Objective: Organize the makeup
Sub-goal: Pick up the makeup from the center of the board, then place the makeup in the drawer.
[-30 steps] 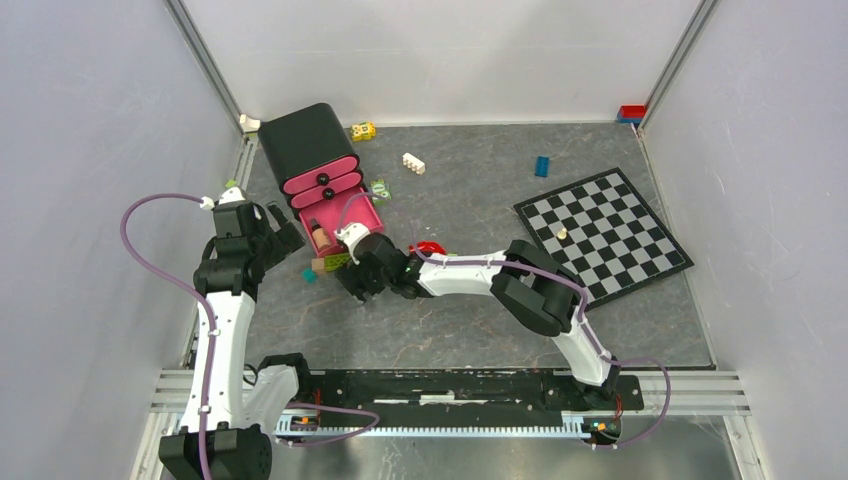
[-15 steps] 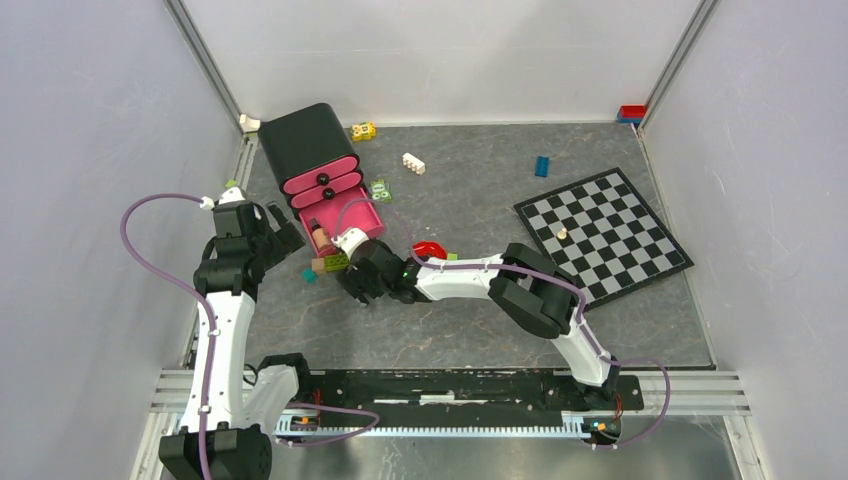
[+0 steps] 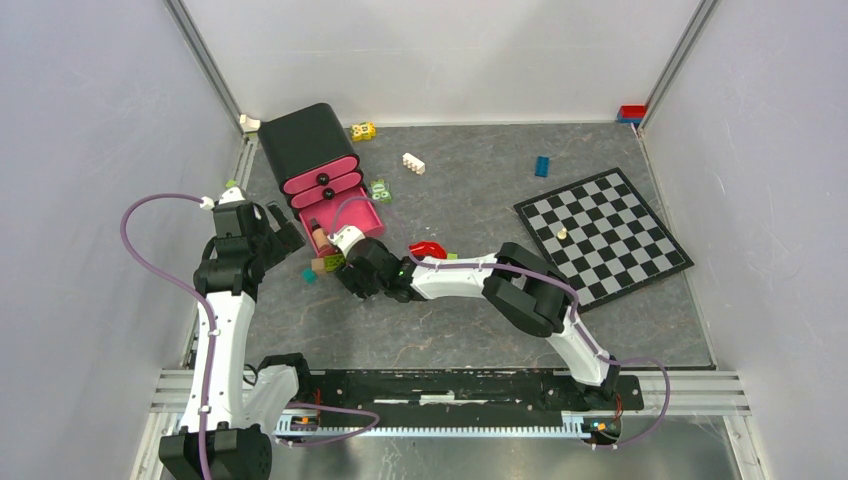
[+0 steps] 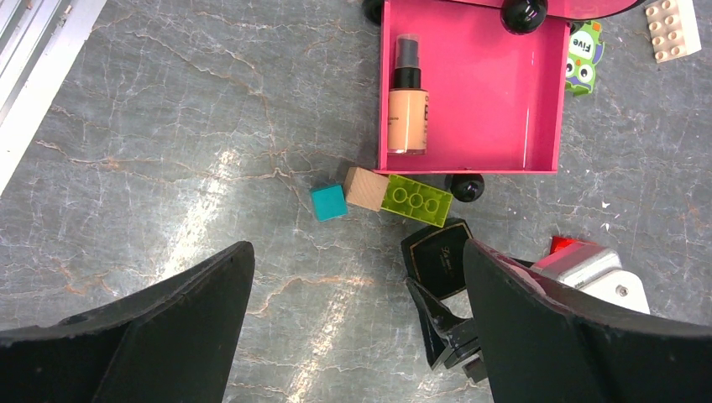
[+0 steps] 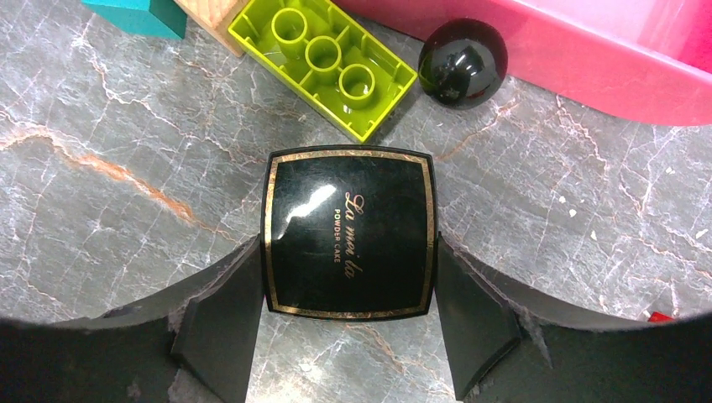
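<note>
**Fig. Table with drawer cabinet, two claws and a compact**

The grey marbled table [image 3: 450, 330] carries, at its right, a black-and-white chessboard [image 3: 603, 232] lying at an angle. At the far left stands a black drawer cabinet [image 3: 303, 140] with three pink drawers. The upper two drawers [image 3: 322, 178] are shut. The lowest, the open pink drawer [image 4: 495, 92], is pulled out toward the arms. It contains one item, a small beige bottle [image 4: 407, 105] with a black cap, which lies on its side along the drawer's left wall with the cap toward the cabinet. The rest of the drawer floor is bare.

The left claw [image 4: 357, 256] hovers above the table in front of the drawer, spread wide and holding nothing. The right claw [image 5: 350, 260] reaches in from the right, low over the table. Its fingers [image 5: 222, 327] lie against the left and right edges of the square black compact [image 5: 348, 231], one on each side.

The compact lies flat on the table, lid up, gold border and lettering visible. It is just in front of the open drawer and outside it.

Beside the compact's far edge, a lime brick [image 5: 332, 63], a wooden cube [image 4: 366, 187] and a teal cube [image 4: 328, 202] form a short row. The drawer's black knob [image 5: 463, 63] is close by to the right of the lime brick.
</note>
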Robot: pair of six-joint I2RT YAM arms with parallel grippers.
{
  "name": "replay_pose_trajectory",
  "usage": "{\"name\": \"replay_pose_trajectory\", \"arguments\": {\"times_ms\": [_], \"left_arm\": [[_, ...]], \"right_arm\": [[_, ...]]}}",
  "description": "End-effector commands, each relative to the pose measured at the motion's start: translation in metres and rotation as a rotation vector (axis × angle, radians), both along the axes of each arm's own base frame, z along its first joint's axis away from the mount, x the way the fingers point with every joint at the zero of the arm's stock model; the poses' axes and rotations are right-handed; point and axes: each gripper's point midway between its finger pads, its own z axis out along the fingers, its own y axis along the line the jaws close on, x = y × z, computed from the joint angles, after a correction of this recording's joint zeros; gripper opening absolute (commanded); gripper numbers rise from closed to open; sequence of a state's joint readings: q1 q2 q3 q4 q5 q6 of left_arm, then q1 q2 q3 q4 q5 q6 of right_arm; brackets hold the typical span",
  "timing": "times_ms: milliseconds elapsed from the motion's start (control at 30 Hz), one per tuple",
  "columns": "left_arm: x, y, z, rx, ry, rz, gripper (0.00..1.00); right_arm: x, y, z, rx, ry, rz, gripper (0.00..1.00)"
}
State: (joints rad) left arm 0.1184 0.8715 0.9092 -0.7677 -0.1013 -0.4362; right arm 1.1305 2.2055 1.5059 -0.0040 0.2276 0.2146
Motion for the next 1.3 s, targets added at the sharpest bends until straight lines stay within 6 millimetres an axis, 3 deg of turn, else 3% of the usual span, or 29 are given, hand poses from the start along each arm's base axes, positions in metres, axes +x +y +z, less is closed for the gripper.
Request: {"name": "replay_pose_trajectory", "arguments": {"times_ms": [0,367,533,700,900,1067,1267], "left_arm": [[0.007,0.002,0.007,0.005,-0.039,-0.003,1.0],[0.007,0.002,0.007,0.005,-0.04,-0.003,1.0],[0.007,0.002,0.007,0.005,-0.038,-0.002,1.0],[0.007,0.002,0.007,0.006,-0.04,-0.001,1.0],[0.006,0.002,0.008,0.009,-0.045,0.001,1.0],[0.006,0.003,0.009,0.011,-0.047,0.001,1.0],[0.006,0.002,0.009,0.009,-0.048,0.001,1.0]], "right_arm": [[0.001,-0.001,0.007,0.005,-0.029,-0.007,0.66],[0.008,-0.02,0.052,0.009,-0.094,-0.035,0.64],[0.019,-0.02,0.072,0.029,-0.104,-0.06,0.63],[0.035,-0.01,0.092,0.071,-0.129,-0.083,0.62],[0.059,0.015,0.12,0.137,-0.163,-0.102,0.6],[0.083,0.03,0.128,0.208,-0.176,-0.157,0.59],[0.11,0.039,0.12,0.322,-0.15,-0.24,0.56]]}}
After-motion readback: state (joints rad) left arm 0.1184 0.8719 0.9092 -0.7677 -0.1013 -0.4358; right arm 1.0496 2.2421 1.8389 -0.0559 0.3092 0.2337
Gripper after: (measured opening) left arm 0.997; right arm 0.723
